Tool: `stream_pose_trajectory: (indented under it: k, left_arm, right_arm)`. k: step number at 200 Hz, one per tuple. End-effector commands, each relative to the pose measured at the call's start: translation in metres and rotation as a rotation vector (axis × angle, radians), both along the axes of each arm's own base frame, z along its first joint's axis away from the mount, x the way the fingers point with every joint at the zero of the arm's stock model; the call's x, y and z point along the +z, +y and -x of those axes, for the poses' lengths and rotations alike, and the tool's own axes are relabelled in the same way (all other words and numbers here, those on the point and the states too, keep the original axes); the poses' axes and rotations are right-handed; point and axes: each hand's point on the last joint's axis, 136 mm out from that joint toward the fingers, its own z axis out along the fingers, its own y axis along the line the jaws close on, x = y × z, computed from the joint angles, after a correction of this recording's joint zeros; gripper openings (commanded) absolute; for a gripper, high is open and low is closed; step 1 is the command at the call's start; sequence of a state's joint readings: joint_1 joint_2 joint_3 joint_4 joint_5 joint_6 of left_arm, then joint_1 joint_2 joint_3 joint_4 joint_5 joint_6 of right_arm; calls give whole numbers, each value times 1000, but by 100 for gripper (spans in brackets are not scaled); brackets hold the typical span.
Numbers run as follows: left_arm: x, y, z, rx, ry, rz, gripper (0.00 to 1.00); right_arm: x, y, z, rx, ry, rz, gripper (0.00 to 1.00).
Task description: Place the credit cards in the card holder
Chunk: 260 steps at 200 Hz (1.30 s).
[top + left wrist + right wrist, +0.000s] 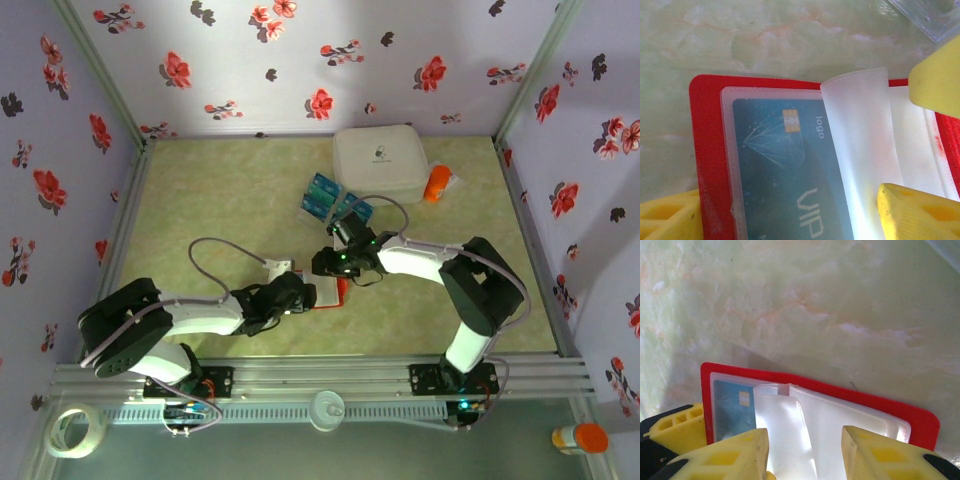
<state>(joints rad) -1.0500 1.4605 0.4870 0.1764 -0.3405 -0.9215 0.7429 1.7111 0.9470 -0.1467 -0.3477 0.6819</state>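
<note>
**Q:** Nearest item?
**A:** Yellow fingers point(730, 457), right gripper point(805, 436): jaws part-spread, pinching nothing. Curled clear leaf point(782, 430) stands between them, close against one finger.

**Q:** Left gripper point(790, 207)?
**A:** Jaws spread wide over the open card holder point(710, 150). One finger at its red outer edge, one at the leaf's foot. Pressing or not: cannot tell.

**Q:** Surface, room?
**A:** Pale green marbled table point(220, 190); lilac walls point(250, 60) with red and dark flowers.

**Q:** Containers?
**A:** Card holder, red, front-centre, lying open between both grippers. One teal card point(785, 165), chip and "VIP", inside a clear pocket. Loose credit cards point(322, 197) lie farther back, near a shut white case point(385, 160). Orange bottle point(437, 183) just beside it.
</note>
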Motion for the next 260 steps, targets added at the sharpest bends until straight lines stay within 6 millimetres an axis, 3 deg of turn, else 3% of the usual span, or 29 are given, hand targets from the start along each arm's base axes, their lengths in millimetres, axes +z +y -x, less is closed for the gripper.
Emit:
stream_pose_trajectory:
  k: [1, 84, 122, 182, 207, 228, 260]
  left_arm:
    - [-45, 7, 29, -57, 163, -35, 78]
    - [-44, 6, 29, -56, 159, -30, 78]
    - [-40, 6, 28, -56, 152, -21, 77]
    - [2, 7, 20, -49, 69, 29, 90]
    - [25, 21, 15, -12, 19, 52, 95]
    - [39, 39, 12, 40, -13, 86, 97]
    - [49, 76, 9, 150, -37, 129, 98]
  right_arm:
    - [-8, -3, 3, -10, 26, 3, 45]
    - [-16, 16, 4, 18, 71, -79, 40]
    - [-10, 22, 7, 32, 83, -120, 37]
    - [20, 35, 17, 51, 83, -210, 39]
    - [29, 40, 23, 51, 73, -217, 44]
    - [32, 46, 27, 56, 65, -212, 55]
    - [25, 60, 32, 64, 76, -206, 61]
